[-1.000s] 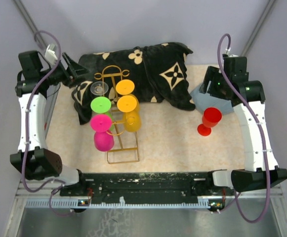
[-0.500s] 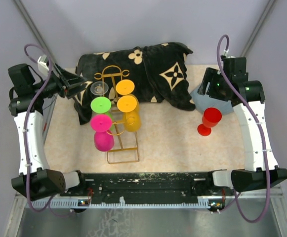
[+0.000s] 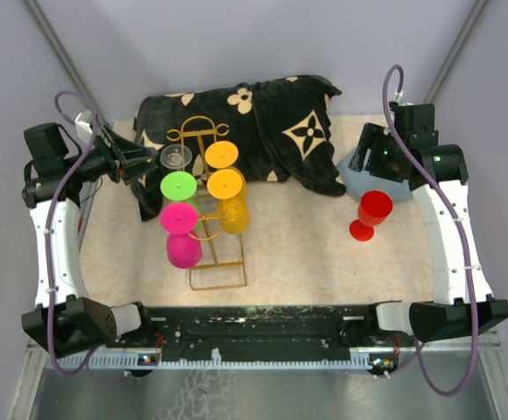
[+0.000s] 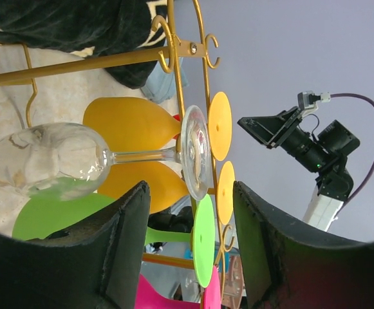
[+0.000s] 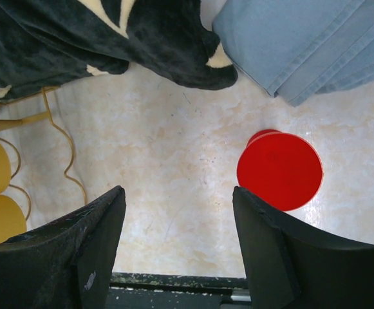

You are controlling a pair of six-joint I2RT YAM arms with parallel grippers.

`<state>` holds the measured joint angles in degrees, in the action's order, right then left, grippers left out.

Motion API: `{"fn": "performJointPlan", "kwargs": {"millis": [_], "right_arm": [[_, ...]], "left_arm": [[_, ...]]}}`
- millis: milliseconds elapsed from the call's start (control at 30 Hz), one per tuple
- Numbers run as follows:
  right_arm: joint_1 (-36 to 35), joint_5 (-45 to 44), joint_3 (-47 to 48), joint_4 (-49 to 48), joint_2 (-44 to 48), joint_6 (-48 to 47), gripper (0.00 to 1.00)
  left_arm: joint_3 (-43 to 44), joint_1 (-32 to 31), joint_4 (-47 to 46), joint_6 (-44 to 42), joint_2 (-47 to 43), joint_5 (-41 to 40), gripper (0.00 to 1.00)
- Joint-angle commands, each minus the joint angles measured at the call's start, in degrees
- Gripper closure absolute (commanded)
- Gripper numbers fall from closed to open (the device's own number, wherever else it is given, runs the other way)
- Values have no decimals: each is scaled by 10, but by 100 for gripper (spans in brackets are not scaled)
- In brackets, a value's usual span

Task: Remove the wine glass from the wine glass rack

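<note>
The left claw (image 3: pixel 149 160) is spread wide, its two fingers (image 4: pixel 125 244) well apart and closed on nothing. Straight ahead of its tips hangs the clear wine glass (image 4: pixel 58 161), upside down with its foot caught on the rails of the wine glass rack (image 4: pixel 77 64). In the wrist view the stem and round foot line up with the gap between the fingers, just past the tips and not gripped. From above, the clear wine glass (image 3: pixel 176 157) sits at the far end of the wine glass rack (image 3: pixel 217 284), right beside the claw's tips. Next along the same rail, off to one side of the claw, hang a green glass (image 3: pixel 178 185) and a pink glass (image 3: pixel 179 217). Two orange glasses (image 3: pixel 224 169) hang on the rail beyond the clear one. The black floral cloth (image 3: pixel 262 122) lies past the rack's scrolled end. The right claw (image 5: pixel 177 257) is also parted and holds nothing. Below it, nearer its right-hand finger in the wrist view, a red glass (image 5: pixel 279 170) stands on the beige table (image 5: pixel 174 161). A blue cloth (image 5: pixel 302 45) lies ahead of that claw, beside the edge of the black cloth.
</note>
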<state>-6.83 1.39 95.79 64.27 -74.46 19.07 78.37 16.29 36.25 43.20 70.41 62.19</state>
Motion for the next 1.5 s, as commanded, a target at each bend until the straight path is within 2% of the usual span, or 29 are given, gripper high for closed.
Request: {"fn": "performJointPlan", "kwargs": {"millis": [0, 267, 500, 633, 733, 900, 1133, 1467], "right_arm": [[3, 1, -7, -14, 24, -7, 32], [3, 2, -12, -18, 27, -5, 32], [3, 4, -12, -20, 25, -4, 32], [3, 5, -13, -21, 22, -5, 28], [3, 6, -17, -24, 22, -5, 18], [3, 7, -20, -27, 21, -4, 12], [3, 8, -21, -27, 20, -7, 11], [3, 16, -16, -32, 10, -7, 11]], "left_arm": [[-5, 4, -5, 18, 7, 28, 40], [-12, -3, -12, 28, 29, 49, 41], [-14, -6, -21, 33, 37, 51, 48], [-3, -10, -21, 34, 43, 52, 50], [6, -16, -22, 33, 48, 53, 50], [13, -31, -22, 29, 50, 48, 51], [22, -35, -22, 24, 55, 42, 60], [28, -35, -10, 12, 54, 31, 61]]}}
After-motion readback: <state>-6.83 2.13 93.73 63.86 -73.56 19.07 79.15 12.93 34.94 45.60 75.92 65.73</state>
